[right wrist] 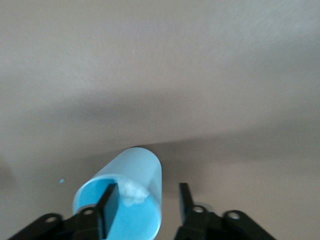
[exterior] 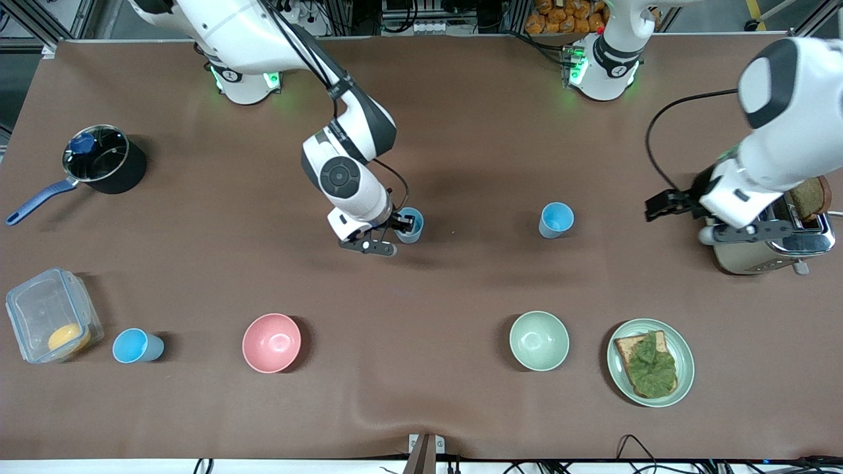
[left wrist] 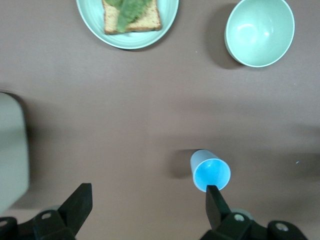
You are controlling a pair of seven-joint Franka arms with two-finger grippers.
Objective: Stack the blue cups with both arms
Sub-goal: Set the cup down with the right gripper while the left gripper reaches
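Right gripper [exterior: 400,228] was down at a blue cup [exterior: 410,225] in the middle of the table [exterior: 461,145]. In the right wrist view one finger [right wrist: 109,205] sat inside the cup [right wrist: 125,200], right by the whitish patch, and the other was outside the wall, so the rim was between them. Looked only partly closed to me, couldn't tell if it was actually squeezing.

Left gripper [exterior: 672,205] hung over the table next to the toaster [exterior: 770,237], fingers spread wide with nothing in them. Its wrist view showed a second cup [left wrist: 210,171] standing upright just past one fingertip [left wrist: 212,196]. In the front view that cup [exterior: 556,219] was toward the left arm's end from the first one.

Third cup [exterior: 136,345] was way nearer the front camera, beside a clear box [exterior: 49,316] at the right arm's end. Pink bowl [exterior: 271,342], green bowl [exterior: 539,340] and a plate [exterior: 685,359] with toast were in that same row.
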